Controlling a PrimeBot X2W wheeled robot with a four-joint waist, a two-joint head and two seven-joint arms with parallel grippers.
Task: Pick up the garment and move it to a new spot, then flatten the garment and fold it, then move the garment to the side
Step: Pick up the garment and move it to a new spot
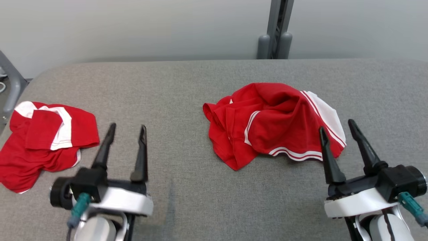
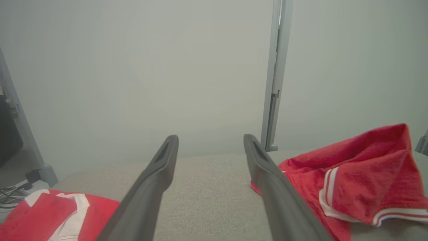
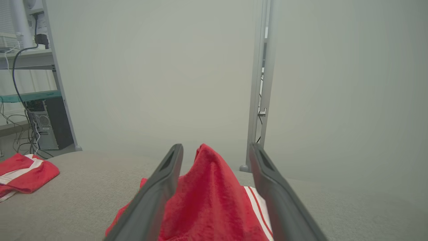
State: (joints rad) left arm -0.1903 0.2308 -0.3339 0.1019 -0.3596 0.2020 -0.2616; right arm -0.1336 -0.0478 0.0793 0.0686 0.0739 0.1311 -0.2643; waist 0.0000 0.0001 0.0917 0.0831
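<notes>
Pale grey wall closes off the far side, and below it a table covered in grey woven fabric spreads across the head view. Right of the table's centre lies the crumpled red garment, heaped in loose folds, with white bands along its near hem and a white panel on its right side. A second red garment with white trim lies flatter near the table's left edge, well apart from the first. A grey metal post stands upright behind the far edge. The left gripper hovers over bare fabric between the two garments, fingers spread wide and holding nothing. The right gripper is just as wide, and its tips reach the near right edge of the crumpled garment. In the right wrist view a peak of red cloth rises between the fingers, though whether they touch it cannot be told.
</notes>
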